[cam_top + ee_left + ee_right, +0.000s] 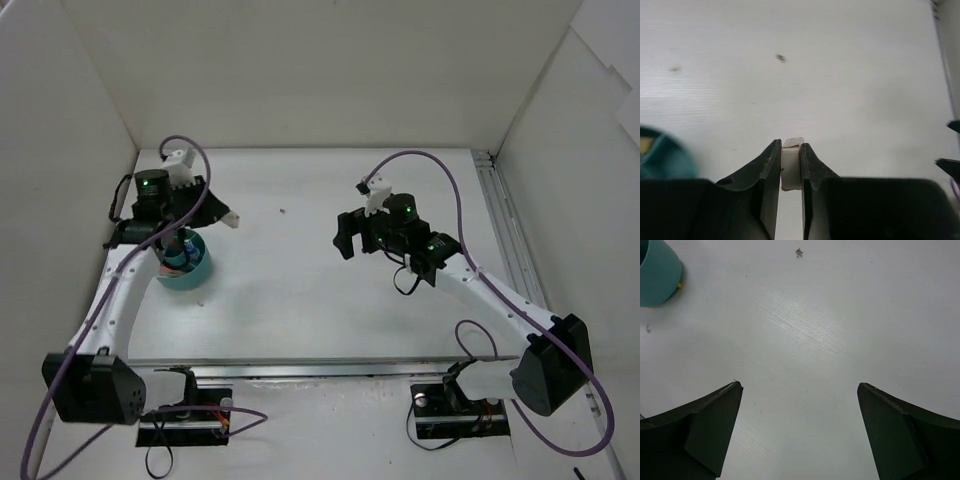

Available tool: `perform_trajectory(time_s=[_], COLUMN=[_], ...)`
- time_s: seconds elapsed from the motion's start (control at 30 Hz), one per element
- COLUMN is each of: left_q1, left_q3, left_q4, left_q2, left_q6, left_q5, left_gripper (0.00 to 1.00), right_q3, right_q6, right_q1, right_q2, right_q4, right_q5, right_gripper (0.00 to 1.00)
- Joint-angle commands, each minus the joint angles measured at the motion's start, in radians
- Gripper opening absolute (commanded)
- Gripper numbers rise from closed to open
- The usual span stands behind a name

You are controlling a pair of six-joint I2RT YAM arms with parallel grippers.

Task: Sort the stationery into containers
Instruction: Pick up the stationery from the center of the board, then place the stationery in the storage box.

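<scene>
Where the overhead view is read from its left side, a round teal-green cup-like container is found at centre left, standing on the white table, with blue and red stationery pieces upright inside it.

Just above and to the right of that cup, the left gripper is recorded as closed narrowly on a small white block eraser. In the left wrist view the eraser is clamped across two opposite flat faces, one finger on each, and only its end shows past the fingertips. It is placed beside the cup and not over the opening; the cup's rim appears at the lower left edge of that view. The eraser is held clear of the table; how far above it cannot be told.

The eraser is judged light, slightly yielding, high in friction and not fragile, so slip is considered unlikely. A hold across the flat faces near mid-length, as seen, is judged sound. A pinch on a corner could let the block twist.

A dark speck is noted on the table at upper centre.

At centre right, the right gripper is found spread wide, with nothing between its fingers and bare table beneath. In its wrist view the cup sits at the upper left corner with a small yellow spot at its foot, too small to identify.
</scene>
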Motion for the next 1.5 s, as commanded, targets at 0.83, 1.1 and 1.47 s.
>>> perform_trajectory(time_s=[0.83,1.1,1.47], left_q1=[0.460,0.460,0.460], left_q3=[-0.084,-0.067,-0.092], left_q4=[0.070,0.121,0.153], left_q2=[-0.015,0.068,0.113], left_q6=[0.104,0.094,0.035], left_q5=[-0.476,-0.459,-0.407], left_gripper=[0.00,0.00,0.00], right_q3=[0.019,0.021,0.019], right_q6=[0.004,0.002,0.001], right_q1=[-0.117,-0.129,-0.139], right_q2=[0.053,0.064,0.067], right_q4=[0.028,0.023,0.020], right_q5=[-0.019,-0.015,-0.016], right_gripper=[0.98,0.98,0.98])
